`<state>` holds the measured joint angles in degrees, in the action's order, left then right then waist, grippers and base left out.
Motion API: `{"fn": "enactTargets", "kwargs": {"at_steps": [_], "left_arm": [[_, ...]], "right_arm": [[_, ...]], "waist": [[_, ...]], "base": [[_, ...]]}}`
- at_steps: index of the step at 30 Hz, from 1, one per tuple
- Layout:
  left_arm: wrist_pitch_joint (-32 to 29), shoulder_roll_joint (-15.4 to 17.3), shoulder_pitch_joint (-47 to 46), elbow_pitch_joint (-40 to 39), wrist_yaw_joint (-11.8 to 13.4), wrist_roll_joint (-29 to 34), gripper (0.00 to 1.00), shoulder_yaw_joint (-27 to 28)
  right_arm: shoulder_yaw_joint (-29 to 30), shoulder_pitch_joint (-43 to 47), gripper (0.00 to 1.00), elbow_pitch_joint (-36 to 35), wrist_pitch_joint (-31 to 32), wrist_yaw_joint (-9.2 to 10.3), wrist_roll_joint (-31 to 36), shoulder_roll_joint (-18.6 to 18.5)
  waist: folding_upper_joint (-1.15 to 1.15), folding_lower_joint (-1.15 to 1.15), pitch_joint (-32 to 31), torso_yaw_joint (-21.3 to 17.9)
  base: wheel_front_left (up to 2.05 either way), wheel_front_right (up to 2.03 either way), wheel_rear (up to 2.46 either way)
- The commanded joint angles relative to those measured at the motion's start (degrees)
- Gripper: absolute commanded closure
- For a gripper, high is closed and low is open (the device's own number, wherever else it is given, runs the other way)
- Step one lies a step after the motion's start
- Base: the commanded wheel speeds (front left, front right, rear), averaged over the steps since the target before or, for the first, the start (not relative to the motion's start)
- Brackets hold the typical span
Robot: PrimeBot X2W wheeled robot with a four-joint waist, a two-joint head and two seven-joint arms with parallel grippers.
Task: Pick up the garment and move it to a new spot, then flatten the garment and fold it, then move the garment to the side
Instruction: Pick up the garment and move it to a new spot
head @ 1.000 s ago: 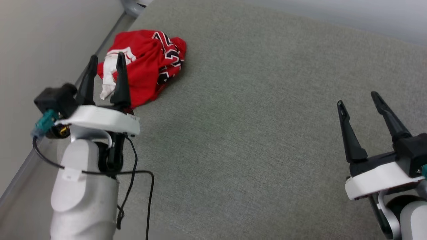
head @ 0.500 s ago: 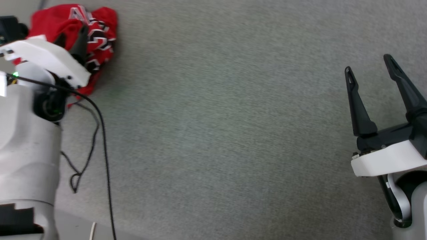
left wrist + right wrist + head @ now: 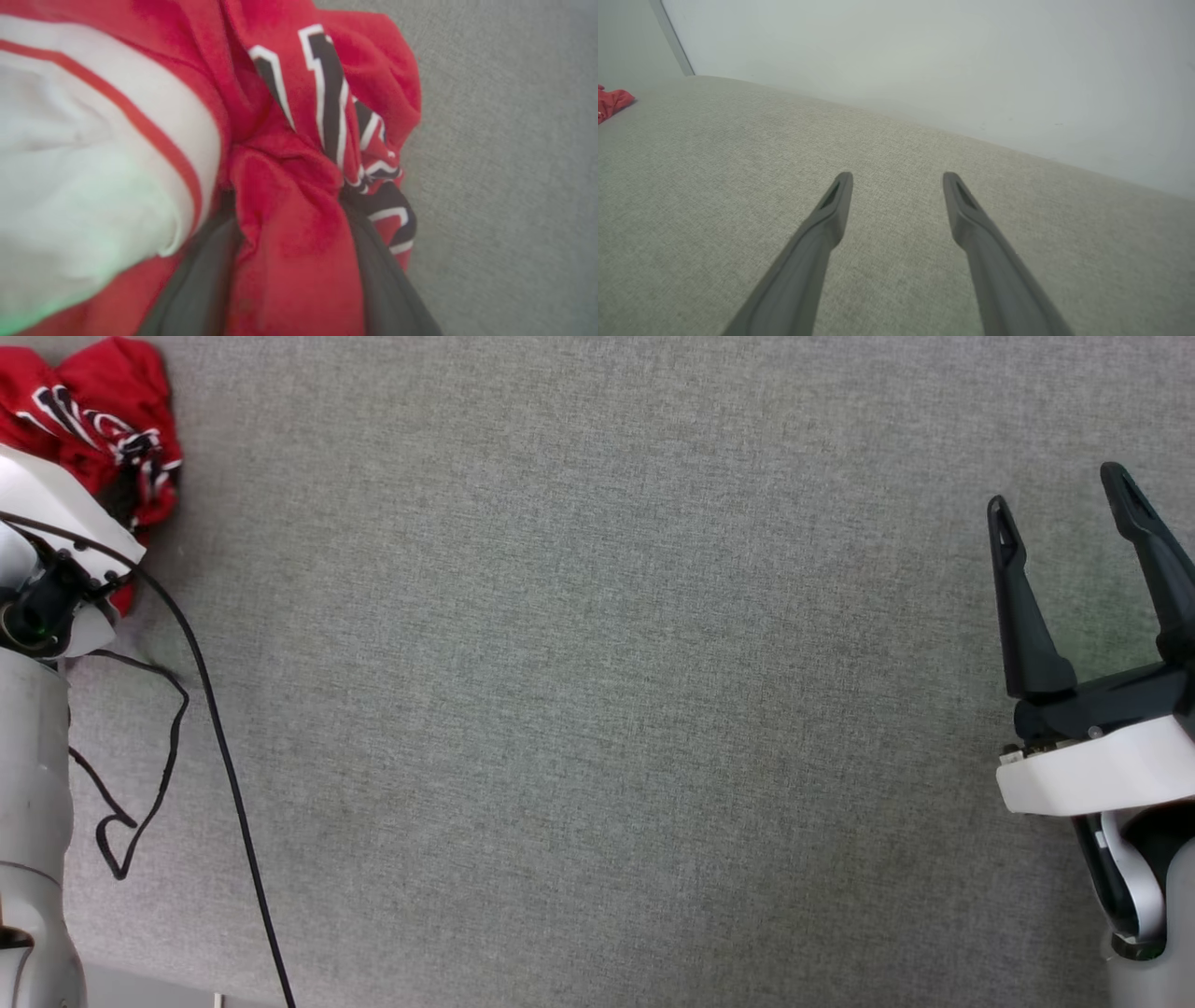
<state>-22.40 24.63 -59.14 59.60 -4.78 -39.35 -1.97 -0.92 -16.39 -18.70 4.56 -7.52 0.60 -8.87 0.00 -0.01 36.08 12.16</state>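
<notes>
1. Far left: the garment (image 3: 84,401), a red jersey, lies crumpled in a heap on the grey woven surface (image 3: 597,672), at that surface's far left corner.
2. Left wrist view: a white sleeve (image 3: 70,154) with 1 thin red stripe sits on the left of the heap. The black-and-white lettering (image 3: 327,93) is creased across the middle and right.
3. The left gripper (image 3: 287,205) is pushed down into the heap. Its 2 dark fingers stand apart with a ridge of red cloth bunched between them. The tips are buried in the folds, so I cannot tell whether they actually pinch it.
4. A black cable (image 3: 219,747) hangs from the left arm and trails over the surface.
5. The middle of the surface is bare grey cloth.
6. Far right: the right gripper (image 3: 1058,493) is well apart from the jersey. Its jaws are spread wide, with nothing between them.
7. A pale wall (image 3: 924,56) stands behind the surface's far edge.
</notes>
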Motion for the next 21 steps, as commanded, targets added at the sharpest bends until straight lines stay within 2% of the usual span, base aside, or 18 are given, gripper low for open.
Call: {"fn": "enactTargets", "kwargs": {"at_steps": [1,7,14,21], "left_arm": [[0.11,-2.40,3.74,3.36,0.62,0.78,1.00,-1.33],[11.71,-0.09,2.76,0.98,0.28,2.90,1.00,-1.38],[25.43,0.66,3.90,-1.46,-0.57,5.43,1.00,-2.53],[34.67,0.75,6.14,-5.02,-1.10,7.73,1.00,-4.18]], "right_arm": [[0.06,-1.00,0.00,-0.31,-0.52,0.06,0.63,0.22],[0.25,-0.53,0.00,1.05,-1.90,0.05,0.55,1.17],[0.37,1.77,0.00,4.46,-4.18,0.06,-0.37,3.29],[1.72,4.46,0.00,8.15,-6.28,0.06,-1.61,5.11]], "waist": [[0.00,0.01,-0.49,0.03],[0.00,0.01,-4.15,0.53],[0.00,0.01,-11.51,0.76],[0.00,0.01,-18.32,-0.44]], "base": [[0.00,0.00,0.00],[0.00,0.00,0.00],[0.00,0.00,0.00],[0.00,0.00,0.00]]}}
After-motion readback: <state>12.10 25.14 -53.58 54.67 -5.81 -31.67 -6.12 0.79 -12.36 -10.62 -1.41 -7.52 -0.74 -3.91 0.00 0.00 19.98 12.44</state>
